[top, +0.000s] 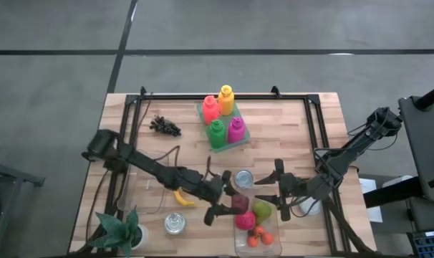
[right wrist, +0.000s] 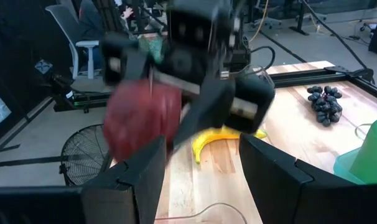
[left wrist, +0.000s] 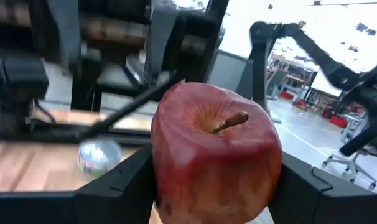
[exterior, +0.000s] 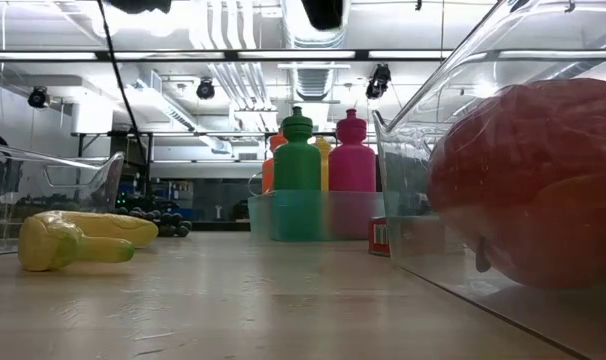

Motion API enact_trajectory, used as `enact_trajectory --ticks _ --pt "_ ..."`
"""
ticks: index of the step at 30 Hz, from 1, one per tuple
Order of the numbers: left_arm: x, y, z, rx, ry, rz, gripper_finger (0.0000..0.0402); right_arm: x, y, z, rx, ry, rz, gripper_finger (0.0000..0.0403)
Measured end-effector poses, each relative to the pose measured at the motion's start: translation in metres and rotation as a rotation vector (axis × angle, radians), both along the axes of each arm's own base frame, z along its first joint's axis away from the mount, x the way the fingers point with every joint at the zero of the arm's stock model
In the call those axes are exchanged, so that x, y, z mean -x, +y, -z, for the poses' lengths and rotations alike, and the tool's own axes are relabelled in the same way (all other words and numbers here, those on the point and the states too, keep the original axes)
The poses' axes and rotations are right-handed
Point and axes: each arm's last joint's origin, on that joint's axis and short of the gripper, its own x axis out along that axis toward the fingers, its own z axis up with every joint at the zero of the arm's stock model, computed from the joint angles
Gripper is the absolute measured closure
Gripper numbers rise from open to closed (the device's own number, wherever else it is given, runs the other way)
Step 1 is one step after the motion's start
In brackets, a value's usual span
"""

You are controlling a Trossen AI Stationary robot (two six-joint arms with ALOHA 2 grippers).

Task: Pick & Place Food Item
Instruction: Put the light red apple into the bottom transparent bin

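Wooden bench (top: pixel 288 129) on grey floor, lab room with ceiling lights behind in low view

Landmark = clear bin (top: pixel 254 247) at near edge of bench. Going left to right:

- potted plant (top: pixel 120 228) and small jar (top: pixel 175 224) well left of bin
- grapes (top: pixel 165 127) far back-left of bin
- banana (top: pixel 183 198) left of bin, lying flat on bench
- left pincer (top: pixel 228 204) just at bin's left rim, pinching red apple (left wrist: pixel 216 155); wrist view shows apple squeezed between both fingers, stem up
- four bottles in green tray (top: pixel 224 115) behind bin
- tin can (top: pixel 243 178) just behind bin
- pear (top: pixel 263 210) and small orange fruits (top: pixel 258 236) already inside bin
- right pincer (top: pixel 280 192) just right of bin's back edge, fingers spread, holding nothing, waiting

Progress guess: pick done, apple lifted and carried to bin edge, not yet released. Left to do: move over bin, lower, let go. Banana and grapes not yet binned, maybe next if task covers them
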Motion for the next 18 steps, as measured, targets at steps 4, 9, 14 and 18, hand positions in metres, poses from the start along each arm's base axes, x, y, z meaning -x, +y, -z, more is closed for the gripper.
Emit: enact_trajectory --ticks 4,9,14,18 --pt "-0.008 -0.003 0.028 -0.005 0.062 0.000 0.0163 0.000 0.000 0.000 0.000 0.000 0.000 0.0203" --pt "-0.023 -0.007 0.046 -0.032 0.084 -0.027 0.0163 0.000 0.000 0.000 0.000 0.000 0.000 0.0203" --pt "-0.035 -0.007 0.066 -0.087 0.150 -0.083 0.0163 0.000 0.000 0.000 0.000 0.000 -0.001 0.0203" --pt "-0.039 -0.002 0.073 -0.086 0.171 -0.099 0.0163 0.000 0.000 0.000 0.000 0.000 -0.001 0.0203"
